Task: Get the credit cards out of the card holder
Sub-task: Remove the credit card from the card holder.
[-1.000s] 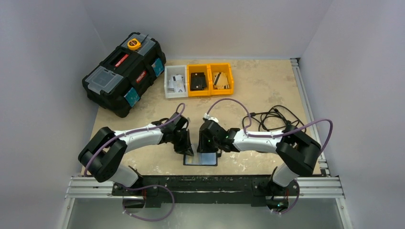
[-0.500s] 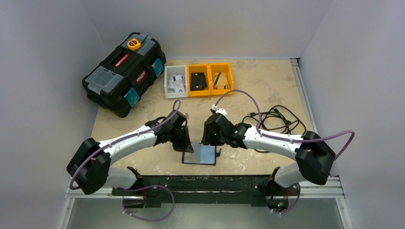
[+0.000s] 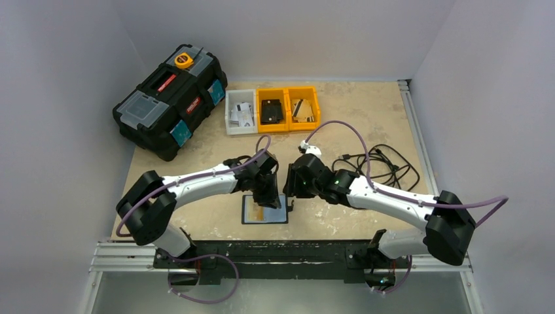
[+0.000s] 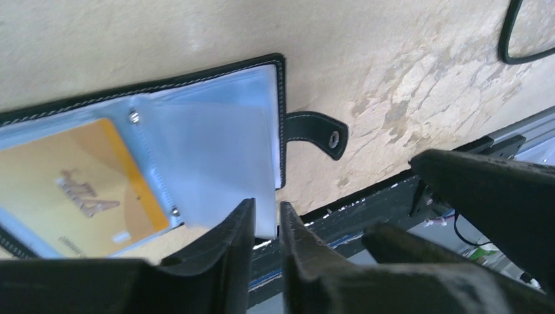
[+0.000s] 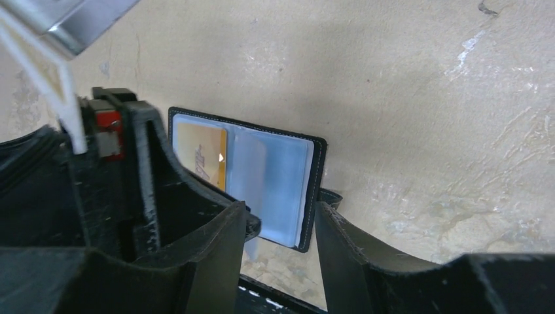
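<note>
here the card holder (image 3: 263, 217) lay open and flat at the table's (image 3: 366, 118) 6 o'clock, its snap tab (image 4: 319, 131) at its 3 o'clock edge in the left wrist view. an orange card (image 4: 72, 176) sat in one sleeve. the left gripper's (image 4: 265, 208) fingers stood nearly together about a clear plastic sleeve's (image 4: 216, 150) corner; whether they clamped it could not be told. the right gripper (image 5: 280, 212) hovered at the holder's 2 o'clock, fingers apart, empty.

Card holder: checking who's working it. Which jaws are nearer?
Left. Left jaws at the card holder's near edge, over a clear plastic sleeve; right jaws hover open off its right side.
</note>
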